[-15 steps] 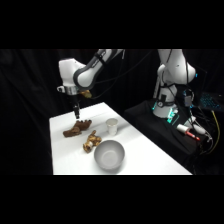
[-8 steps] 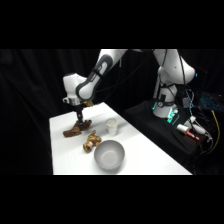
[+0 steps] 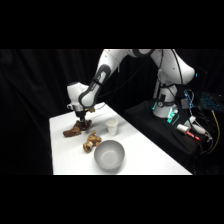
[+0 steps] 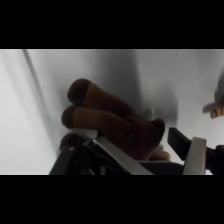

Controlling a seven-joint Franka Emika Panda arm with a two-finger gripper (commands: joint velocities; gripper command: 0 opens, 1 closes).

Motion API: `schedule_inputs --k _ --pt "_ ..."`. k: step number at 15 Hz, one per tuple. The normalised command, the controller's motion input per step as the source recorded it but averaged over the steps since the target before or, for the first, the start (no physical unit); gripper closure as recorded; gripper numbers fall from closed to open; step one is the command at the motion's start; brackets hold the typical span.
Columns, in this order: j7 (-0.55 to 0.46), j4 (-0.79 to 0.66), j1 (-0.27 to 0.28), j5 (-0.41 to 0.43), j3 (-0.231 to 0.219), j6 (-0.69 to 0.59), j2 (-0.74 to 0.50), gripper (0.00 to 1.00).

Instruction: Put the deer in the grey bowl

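lower now than before, fingers [image 4: 132, 150] apart astride the deer [image 4: 112, 120]; grey bowl [image 3: 108, 154] nearby

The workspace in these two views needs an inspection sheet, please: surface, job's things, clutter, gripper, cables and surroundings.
Surface: white table, nothing spilled seen.
Job's things: deer lies on the table at the far left; grey bowl stands near the front, nothing in it.
Clutter: small tan toy animal between deer and bowl; white cup.
Gripper: gripper down at the deer, fingers open either side of it.
Cables: some at the right, by the arm's base.
Surroundings: black curtain.
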Motion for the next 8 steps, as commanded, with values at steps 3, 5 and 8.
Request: schedule_inputs --k 3,5,8 --pt "-0.15 0.14 -0.023 -0.002 0.023 0.08 0.06 0.40" --pt "-0.13 0.13 0.026 -0.057 -0.008 0.02 0.00 0.57" --pt "-0.13 0.13 0.033 -0.062 -0.009 -0.05 -0.04 0.81"
